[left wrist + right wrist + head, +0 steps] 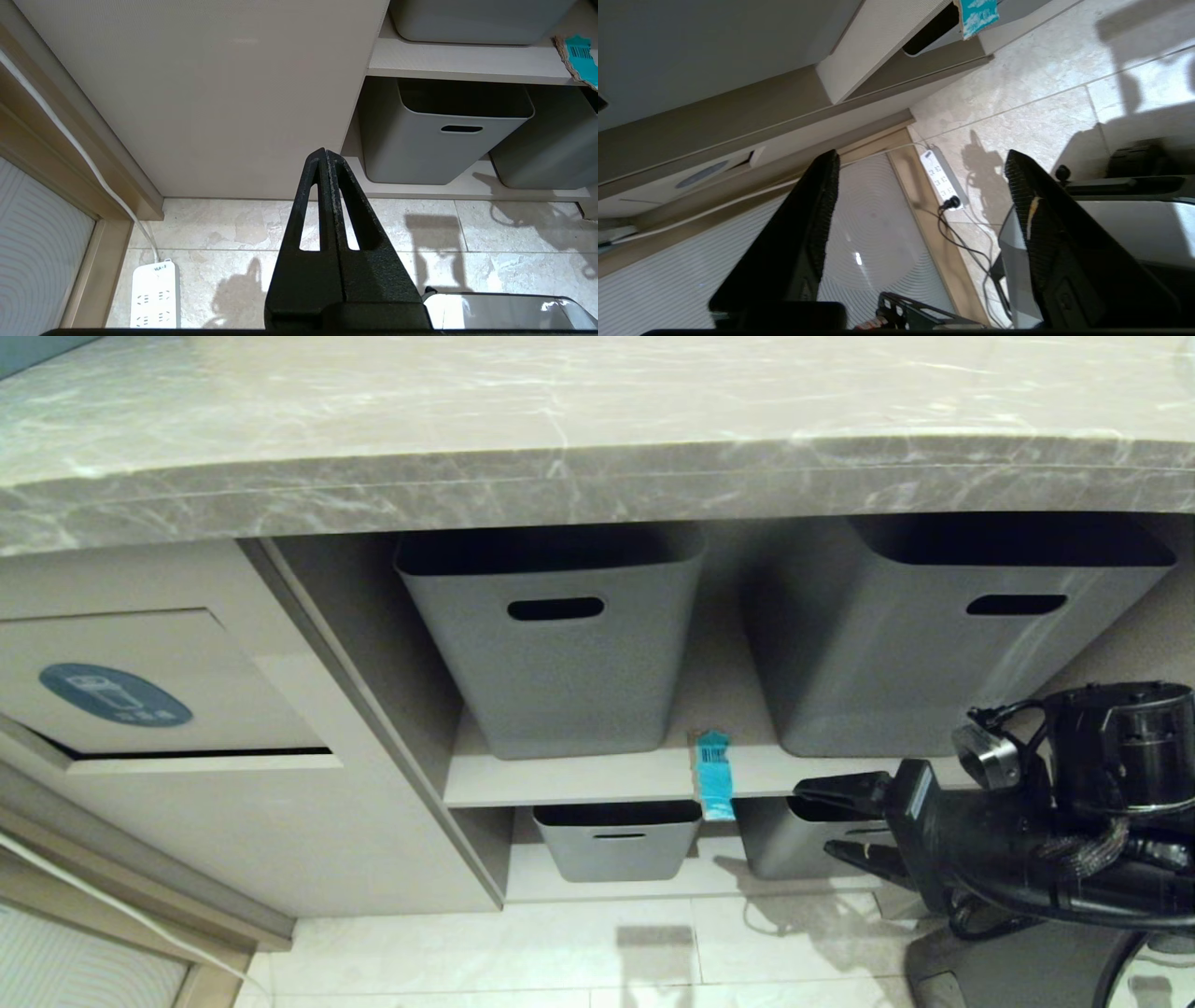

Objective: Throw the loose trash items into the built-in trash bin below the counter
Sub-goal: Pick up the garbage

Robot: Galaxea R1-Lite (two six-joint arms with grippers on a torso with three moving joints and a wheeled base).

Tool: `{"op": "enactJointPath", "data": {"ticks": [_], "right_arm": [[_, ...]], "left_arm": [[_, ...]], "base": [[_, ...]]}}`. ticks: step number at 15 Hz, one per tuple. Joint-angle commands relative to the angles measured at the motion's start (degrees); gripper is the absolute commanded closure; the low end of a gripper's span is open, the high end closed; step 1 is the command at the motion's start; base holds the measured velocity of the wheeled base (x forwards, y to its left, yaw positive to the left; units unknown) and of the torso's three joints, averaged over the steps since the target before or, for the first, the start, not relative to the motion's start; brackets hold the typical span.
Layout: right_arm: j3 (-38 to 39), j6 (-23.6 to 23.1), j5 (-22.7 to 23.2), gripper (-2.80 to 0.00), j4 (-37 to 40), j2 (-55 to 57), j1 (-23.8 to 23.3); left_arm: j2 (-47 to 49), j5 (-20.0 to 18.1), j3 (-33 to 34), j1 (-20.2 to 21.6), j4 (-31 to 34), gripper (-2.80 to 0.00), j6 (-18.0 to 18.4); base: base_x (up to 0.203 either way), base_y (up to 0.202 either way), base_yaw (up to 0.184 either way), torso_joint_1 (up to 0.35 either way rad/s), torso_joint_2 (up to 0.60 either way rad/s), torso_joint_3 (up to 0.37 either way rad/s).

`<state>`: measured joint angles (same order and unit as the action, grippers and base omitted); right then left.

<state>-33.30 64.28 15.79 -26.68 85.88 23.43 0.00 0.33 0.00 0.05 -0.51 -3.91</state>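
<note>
A teal barcoded wrapper (714, 773) lies on the upper shelf between two grey baskets, its end hanging over the shelf's front edge. In the left wrist view the wrapper (581, 53) rests on a tan jagged-edged cardboard piece (562, 52). The built-in trash bin (140, 681) is the beige flap with a blue oval sticker, far left under the marble counter (597, 476). My right gripper (814, 819) hangs open and empty just right of the wrapper, a little below the shelf edge. My left gripper (323, 154) is shut, empty, well above the floor.
Grey baskets (560, 635) (952, 635) fill the upper shelf (579, 777), with smaller ones (616, 840) below. A white power strip (154, 294) and its cable lie on the tiled floor beside the cabinet. A wooden door frame (70, 154) stands left of the cabinet.
</note>
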Motion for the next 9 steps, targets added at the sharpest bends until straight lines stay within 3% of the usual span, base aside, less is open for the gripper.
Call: {"op": "enactJointPath", "data": {"ticks": [1, 3, 6, 9], "right_arm": [[3.85, 1.53, 0.03, -2.80, -7.93, 3.28, 0.89], [7.80, 3.85, -0.79, -2.80, -22.28, 8.91, 2.92], [11.18, 5.72, -1.67, -2.80, -37.96, 19.66, 5.34], [9.78, 6.11, -4.18, -2.80, -43.88, 27.71, 5.95]], "left_arm": [[0.09, 0.02, 0.09, 0.04, -0.02, 0.00, -0.05], [0.09, 0.02, 0.09, 0.04, -0.02, 0.00, -0.05], [0.09, 0.02, 0.09, 0.04, -0.02, 0.00, -0.05], [0.09, 0.02, 0.09, 0.04, -0.02, 0.00, -0.05]], "base": [[0.000, 0.000, 0.000, 0.000, 0.00, 0.000], [0.000, 0.000, 0.000, 0.000, 0.00, 0.000], [0.000, 0.000, 0.000, 0.000, 0.00, 0.000], [0.000, 0.000, 0.000, 0.000, 0.00, 0.000]]}}
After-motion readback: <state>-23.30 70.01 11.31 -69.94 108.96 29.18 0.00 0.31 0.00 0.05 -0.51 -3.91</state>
